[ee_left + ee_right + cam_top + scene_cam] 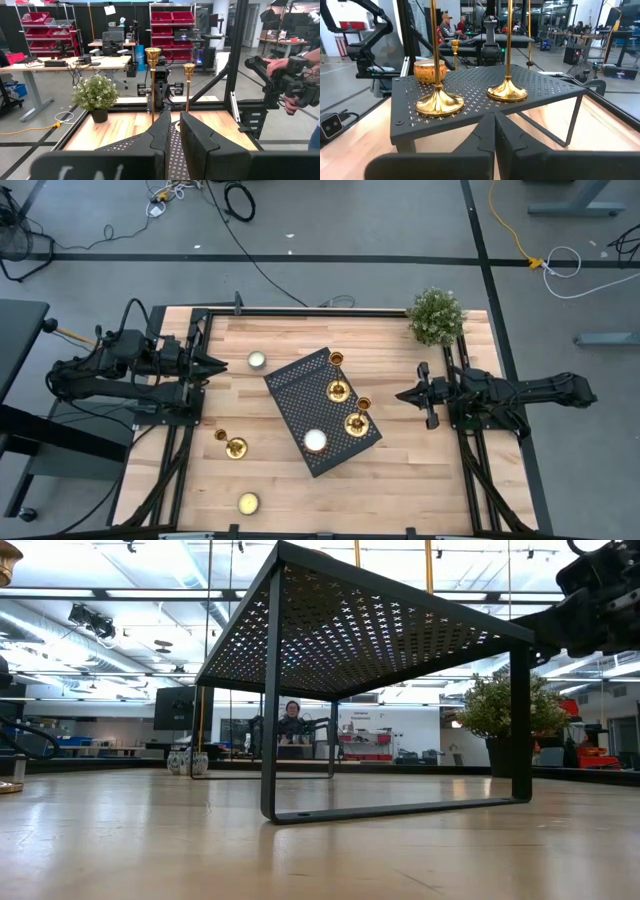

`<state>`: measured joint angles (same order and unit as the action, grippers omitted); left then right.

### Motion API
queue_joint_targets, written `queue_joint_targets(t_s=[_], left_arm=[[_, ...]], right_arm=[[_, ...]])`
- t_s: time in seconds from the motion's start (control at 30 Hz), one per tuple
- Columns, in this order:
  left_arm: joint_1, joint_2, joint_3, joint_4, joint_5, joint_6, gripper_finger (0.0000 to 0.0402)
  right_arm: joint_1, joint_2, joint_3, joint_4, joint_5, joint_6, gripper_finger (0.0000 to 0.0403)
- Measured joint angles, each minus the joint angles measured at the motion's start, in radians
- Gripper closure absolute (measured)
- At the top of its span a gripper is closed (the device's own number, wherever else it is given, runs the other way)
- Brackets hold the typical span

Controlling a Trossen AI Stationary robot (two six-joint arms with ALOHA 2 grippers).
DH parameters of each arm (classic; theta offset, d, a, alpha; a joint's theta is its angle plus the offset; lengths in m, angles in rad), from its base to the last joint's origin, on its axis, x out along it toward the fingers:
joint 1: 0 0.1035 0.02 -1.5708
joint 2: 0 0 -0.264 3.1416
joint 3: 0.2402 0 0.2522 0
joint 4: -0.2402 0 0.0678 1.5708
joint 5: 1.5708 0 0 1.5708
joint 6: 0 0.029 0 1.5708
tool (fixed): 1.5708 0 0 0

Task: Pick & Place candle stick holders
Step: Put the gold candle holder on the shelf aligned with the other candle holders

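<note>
Spanning a workshop floor, wooden table (400,460) carries both end effectors (404,394) set far apart

Bright, even overhead light fills every view. Ceiling strips glare white behind the perforated rack (380,630) in the low view, leaving it backlit and dark. The brass candle stick holders (439,102) gleam with highlights. Wrist views blur their nearest dark foreground; the desk (400,470) shows soft shadows.
</note>
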<state>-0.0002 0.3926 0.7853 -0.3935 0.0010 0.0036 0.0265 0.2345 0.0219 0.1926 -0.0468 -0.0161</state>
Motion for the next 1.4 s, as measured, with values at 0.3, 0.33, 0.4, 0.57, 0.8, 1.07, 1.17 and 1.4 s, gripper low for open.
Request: queue_joint_targets(t_s=[0.3, 0.33, 0.4, 0.57, 0.8, 1.07, 1.17, 1.4], left_arm=[[0.0, 0.0, 0.0, 0.0, 0.0, 0.0, 0.0356], [0.0, 0.0, 0.0, 0.0, 0.0, 0.0, 0.0356], [0.0, 0.0, 0.0, 0.0, 0.0, 0.0, 0.0356], [0.0, 0.0, 0.0, 0.0, 0.0, 0.0, 0.0356], [0.0, 0.0, 0.0, 0.0, 0.0, 0.0, 0.0356], [0.0, 0.0, 0.0, 0.0, 0.0, 0.0, 0.0356], [0.0, 0.0, 0.0, 0.0, 0.0, 0.0, 0.0356], [0.0, 0.0, 0.0, 0.0, 0.0, 0.0, 0.0356]], right_arm=[[0.0, -0.058, -0.005, -0.029, -0.04, -0.001, 0.0401], [0.0, -0.063, -0.005, -0.033, -0.04, -0.002, 0.0401], [0.0, -0.077, -0.005, -0.043, -0.04, -0.001, 0.0401], [0.0, -0.12, -0.005, -0.07, -0.04, -0.012, 0.0401], [0.0, -0.179, -0.005, -0.116, -0.04, -0.018, 0.0401], [0.0, -0.235, -0.005, -0.17, -0.049, -0.018, 0.0401], [0.0, -0.235, -0.005, -0.17, -0.049, -0.018, 0.0401], [0.0, -0.235, -0.005, -0.17, -0.049, -0.018, 0.0401]])
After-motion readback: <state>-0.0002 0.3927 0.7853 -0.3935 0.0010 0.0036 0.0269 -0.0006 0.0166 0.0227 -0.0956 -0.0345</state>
